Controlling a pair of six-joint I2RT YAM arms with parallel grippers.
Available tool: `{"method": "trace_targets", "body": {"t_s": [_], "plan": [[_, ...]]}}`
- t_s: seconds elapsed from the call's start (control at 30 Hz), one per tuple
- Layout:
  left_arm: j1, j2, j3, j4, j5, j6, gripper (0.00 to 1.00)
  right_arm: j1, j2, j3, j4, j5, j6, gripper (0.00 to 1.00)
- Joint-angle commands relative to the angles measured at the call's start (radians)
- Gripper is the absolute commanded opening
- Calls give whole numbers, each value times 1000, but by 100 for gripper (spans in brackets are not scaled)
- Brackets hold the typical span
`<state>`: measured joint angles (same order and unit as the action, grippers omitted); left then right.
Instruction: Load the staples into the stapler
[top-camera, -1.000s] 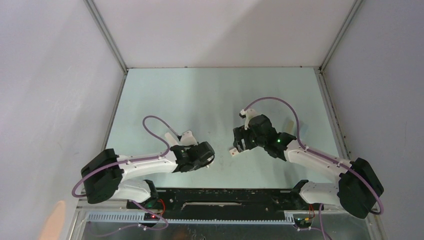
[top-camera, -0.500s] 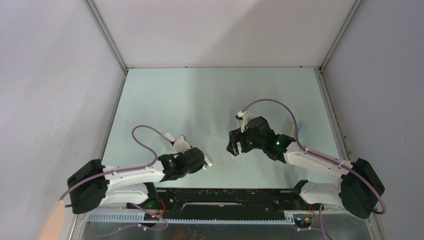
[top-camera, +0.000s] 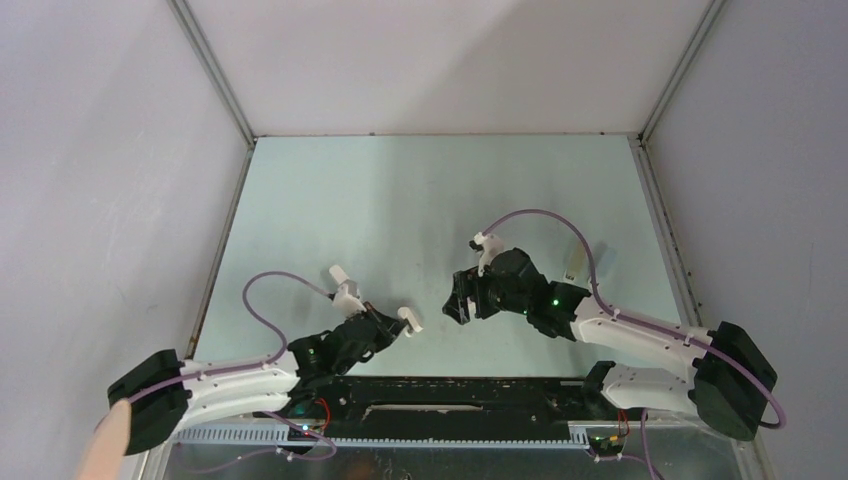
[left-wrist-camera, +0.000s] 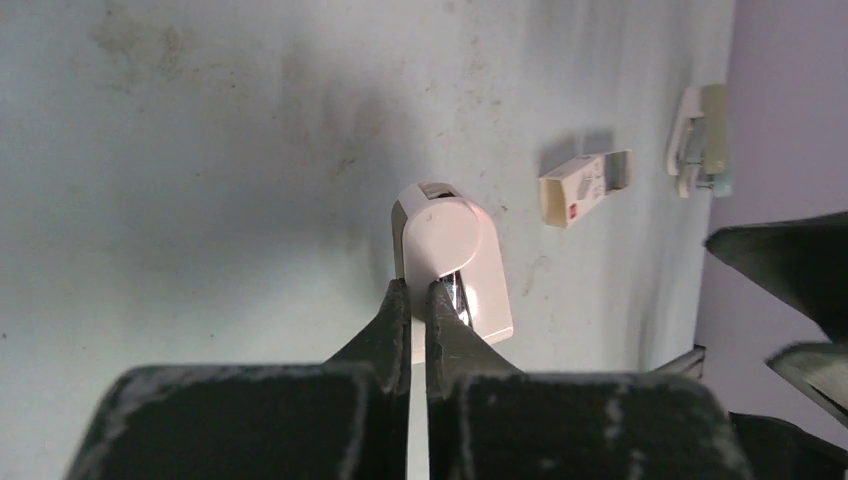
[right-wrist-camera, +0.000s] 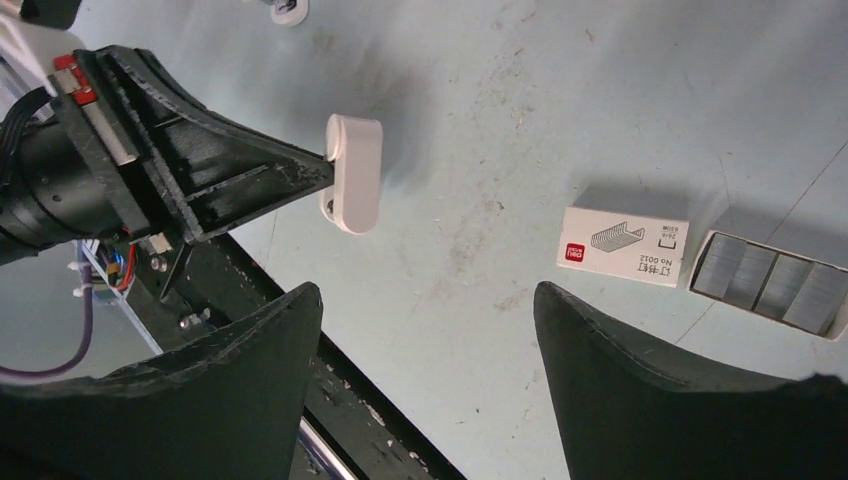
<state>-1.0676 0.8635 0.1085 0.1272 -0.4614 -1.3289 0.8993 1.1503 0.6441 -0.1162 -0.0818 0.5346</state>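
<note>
Left gripper: your left gripper (left-wrist-camera: 412, 292) is pinching its two fingers tight on the near end of the stapler (left-wrist-camera: 450, 240), with only a sliver of gap showing between them.
Stapler: you are holding the small white stapler out to the right of the left arm, near the front middle of the table (top-camera: 400, 200). Its rounded end is pointing away from the fingers and it is casting a shadow on the surface beside it.
Right gripper: your right gripper (right-wrist-camera: 428, 300) is hanging with its fingers spread wide apart and gripping nothing. It is facing the stapler from the right, close to it but not touching.
Staples box: the little white staples box (right-wrist-camera: 622, 245) with the red mark is lying flat on the table, right of the stapler and below the spread right fingers, apart from both.
Tray of staples: the grey tray of staples (right-wrist-camera: 765, 283) is sticking out at one end of the box, on the side away from the stapler. You cannot tell how far it is still tucked inside.
Other piece: a pale white-and-beige piece (left-wrist-camera: 700, 140) is sitting farther right on the table, well apart from the box.
</note>
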Motion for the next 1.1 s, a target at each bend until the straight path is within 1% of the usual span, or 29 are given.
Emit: {"method": "trace_targets", "body": {"t_s": [0.0,0.17,0.33,0.53,0.77,0.97,1.07], "plan": [[-5,-100,-45,156,-37,66,0,11,-35,-28,148,45,84,79],[-5,-191,-93,181,-49,84,0,28,10,-38,267,-22,116,75],[-5,-234,-100,200,-48,108,0,53,84,-37,346,-27,155,75],[-5,-206,-87,232,-24,120,0,71,186,-37,438,-53,204,72],[-5,-168,-72,270,-8,128,0,76,278,-23,497,-90,219,69],[-5,-160,-59,281,-10,140,0,72,326,-23,544,-122,225,63],[-5,-154,-49,284,-12,152,0,70,347,-23,579,-143,230,57]]}}
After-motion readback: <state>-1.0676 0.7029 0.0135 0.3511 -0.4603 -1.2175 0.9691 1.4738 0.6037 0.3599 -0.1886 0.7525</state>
